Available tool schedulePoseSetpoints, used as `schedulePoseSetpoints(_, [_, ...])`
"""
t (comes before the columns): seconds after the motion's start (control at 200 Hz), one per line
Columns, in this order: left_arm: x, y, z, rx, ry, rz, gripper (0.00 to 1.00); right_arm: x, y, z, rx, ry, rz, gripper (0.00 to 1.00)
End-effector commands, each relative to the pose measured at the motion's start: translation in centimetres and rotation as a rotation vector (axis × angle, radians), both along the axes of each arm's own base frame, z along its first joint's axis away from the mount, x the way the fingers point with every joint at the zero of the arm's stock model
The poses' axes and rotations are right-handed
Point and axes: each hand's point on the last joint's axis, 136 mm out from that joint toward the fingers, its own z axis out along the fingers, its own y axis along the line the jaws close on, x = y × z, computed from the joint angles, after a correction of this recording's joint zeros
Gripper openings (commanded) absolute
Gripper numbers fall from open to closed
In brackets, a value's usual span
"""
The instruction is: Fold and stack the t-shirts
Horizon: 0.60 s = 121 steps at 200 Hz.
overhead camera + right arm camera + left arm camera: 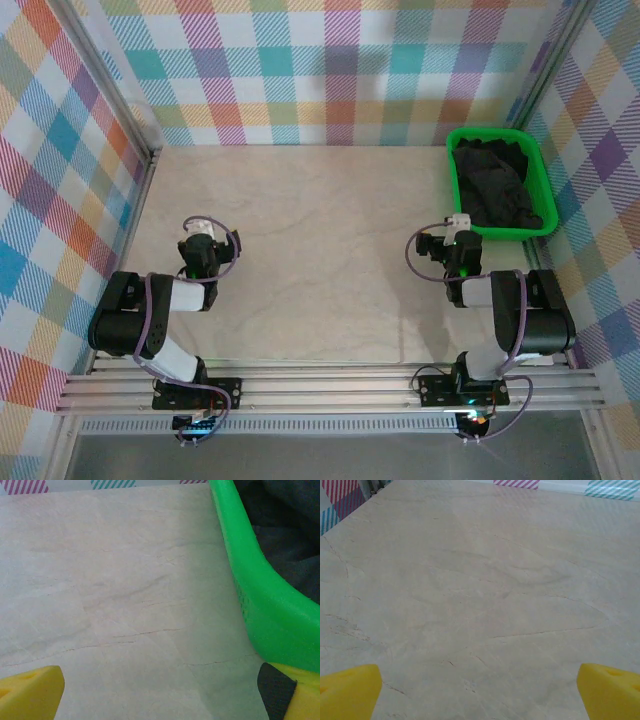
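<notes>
You had the t-shirts (497,185) lying in a crumpled dark heap inside the green bin (455,170), at the far right of the table (320,250). From above, the folds ran together into one black mass, so you could not count the shirts or pick out a sleeve or collar. In the right wrist view the frame cut the cloth off at the top and right, and the bin's rim hid the lower part.

Your right pincer (461,222) stood just beside the bin's near left corner, jaws spread wide and holding nothing. The shirts lay ahead of it and to its right, over the rim. Its right finger (300,697) sat right under the bin wall; whether they touched was not clear. Your left pincer (200,228) was well apart from the shirts, across the table, also released and empty, over bare tabletop.

The shirts looked soft, matte and limp. The bin was smooth bright plastic with a rounded rim. The fingers were blunt yellow wedges, one with a dark pad. The table was pale with faint marble-like veins, and plaid walls (300,70) stood around it.
</notes>
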Motion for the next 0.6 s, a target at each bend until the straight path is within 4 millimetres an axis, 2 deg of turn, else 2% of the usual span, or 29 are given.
schedulePoseSetpoints(0.0, [0.22, -0.37, 0.21, 0.013, -0.004, -0.02, 1.0, 0.68, 0.2, 1.66, 0.021, -0.058, 0.008, 1.0])
schedulePoseSetpoints(0.6, [0.17, -0.34, 0.21, 0.013, -0.004, -0.02, 1.0, 0.57, 0.38, 1.84, 0.022, -0.066, 0.02, 1.0])
